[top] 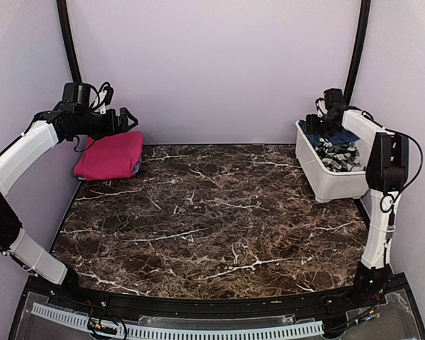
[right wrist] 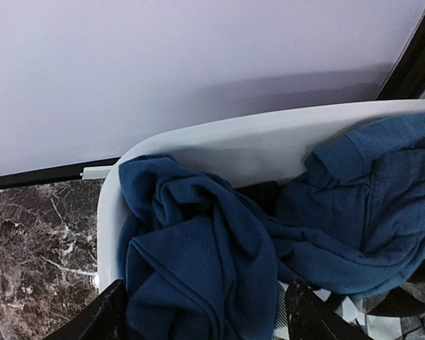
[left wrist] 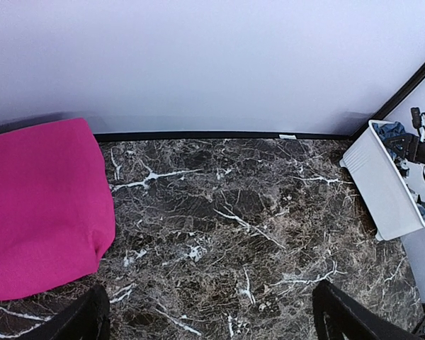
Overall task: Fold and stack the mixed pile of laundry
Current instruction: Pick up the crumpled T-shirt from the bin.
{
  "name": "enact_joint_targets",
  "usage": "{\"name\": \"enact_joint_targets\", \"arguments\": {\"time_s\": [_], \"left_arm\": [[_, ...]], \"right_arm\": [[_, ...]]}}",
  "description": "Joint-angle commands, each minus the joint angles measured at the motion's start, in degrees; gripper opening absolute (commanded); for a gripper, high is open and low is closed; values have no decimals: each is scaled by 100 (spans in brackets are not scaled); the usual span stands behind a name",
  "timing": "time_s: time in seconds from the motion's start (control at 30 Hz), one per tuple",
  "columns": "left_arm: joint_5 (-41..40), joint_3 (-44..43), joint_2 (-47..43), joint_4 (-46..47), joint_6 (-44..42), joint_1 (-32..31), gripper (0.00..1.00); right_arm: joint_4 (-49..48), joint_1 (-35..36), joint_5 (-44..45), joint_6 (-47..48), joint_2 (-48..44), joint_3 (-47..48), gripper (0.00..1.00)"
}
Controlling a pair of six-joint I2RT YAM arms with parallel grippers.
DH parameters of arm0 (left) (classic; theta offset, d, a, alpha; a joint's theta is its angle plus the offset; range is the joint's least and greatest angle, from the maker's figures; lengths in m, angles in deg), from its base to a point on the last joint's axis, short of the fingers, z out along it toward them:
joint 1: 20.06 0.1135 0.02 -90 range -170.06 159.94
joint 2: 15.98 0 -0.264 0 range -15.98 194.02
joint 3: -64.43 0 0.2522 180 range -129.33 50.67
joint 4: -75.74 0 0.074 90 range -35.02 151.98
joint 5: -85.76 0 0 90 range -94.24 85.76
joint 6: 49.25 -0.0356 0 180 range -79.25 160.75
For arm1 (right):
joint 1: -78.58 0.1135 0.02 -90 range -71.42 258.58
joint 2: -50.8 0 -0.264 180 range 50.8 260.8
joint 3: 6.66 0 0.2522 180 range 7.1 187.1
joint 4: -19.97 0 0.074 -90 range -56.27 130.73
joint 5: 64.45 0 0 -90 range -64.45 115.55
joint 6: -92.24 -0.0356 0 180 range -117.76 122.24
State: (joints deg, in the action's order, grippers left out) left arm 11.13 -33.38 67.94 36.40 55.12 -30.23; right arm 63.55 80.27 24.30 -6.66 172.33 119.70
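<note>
While both arms are bolted at the near edge, around 7 and 5 o'clock in the top view, they both reach to the far end of the dark marble table point(top: 212, 234).

The left arm bends up along the left side, and the left gripper point(top: 131, 120) hangs in the air at roughly 10 o'clock. Its claw is spread as wide as it goes with nothing in it; in its wrist view the two black fingers point(left wrist: 92, 319) sit at opposite bottom corners. Right below and just past it lies the pink garment point(top: 112, 156), folded into a neat block in the far-left corner, close to the back wall point(top: 212, 64).

Over at 2 o'clock there's the white tub point(top: 326, 185), standing on the table by the right wall. The right arm stretches up and over it, and the right gripper point(top: 313, 126) is down at the tub's far end. Its fingers stand well apart, straddling a crumpled navy garment point(right wrist: 198, 248) that fills that end of the tub. A grey-and-white patterned piece point(top: 338, 157) lies in the tub too, on the nearer side of the navy one.
</note>
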Motion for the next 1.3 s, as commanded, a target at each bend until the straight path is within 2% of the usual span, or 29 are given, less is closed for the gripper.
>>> {"name": "enact_joint_targets", "arguments": {"time_s": [0.0, 0.17, 0.27, 0.37, 0.5, 0.6, 0.7, 0.8, 0.93, 1.13, 1.27], "left_arm": [[-99, 52, -176, -134, -21, -3, 99], [-165, -10, -156, -148, -22, -2, 99], [-159, -67, -113, -169, -39, -2, 99], [-208, -64, -121, -164, -50, -2, 99], [-362, 1, -251, -25, 29, -2, 99], [-818, 139, -369, 200, 323, -2, 99], [-870, 568, -685, 800, 564, 21, 99], [-765, 642, -814, 923, 623, 43, 99], [-602, 358, -742, 534, 611, 58, 99], [-426, 719, -1057, 845, 630, 59, 99], [-351, 748, -1096, 831, 646, 59, 99]], "right_arm": [[319, -59, 108, 12, 566, 882, 67], [676, -92, -113, -1, 966, 1391, 50], [908, -117, -324, -43, 960, 1575, 26], [815, -116, -522, -66, 505, 1390, 0], [727, -93, -762, 64, -369, 1309, 0], [787, -3, -972, 242, -869, 1407, 0], [939, 121, -1181, 434, -1251, 1580, 0], [1172, 366, -1317, 592, -1553, 1909, 0], [1453, 851, -1494, 725, -1859, 2572, 0], [1598, 1944, -1921, 637, -2160, 3371, 0], [1426, 2819, -2156, 579, -2346, 3522, 0]]}}
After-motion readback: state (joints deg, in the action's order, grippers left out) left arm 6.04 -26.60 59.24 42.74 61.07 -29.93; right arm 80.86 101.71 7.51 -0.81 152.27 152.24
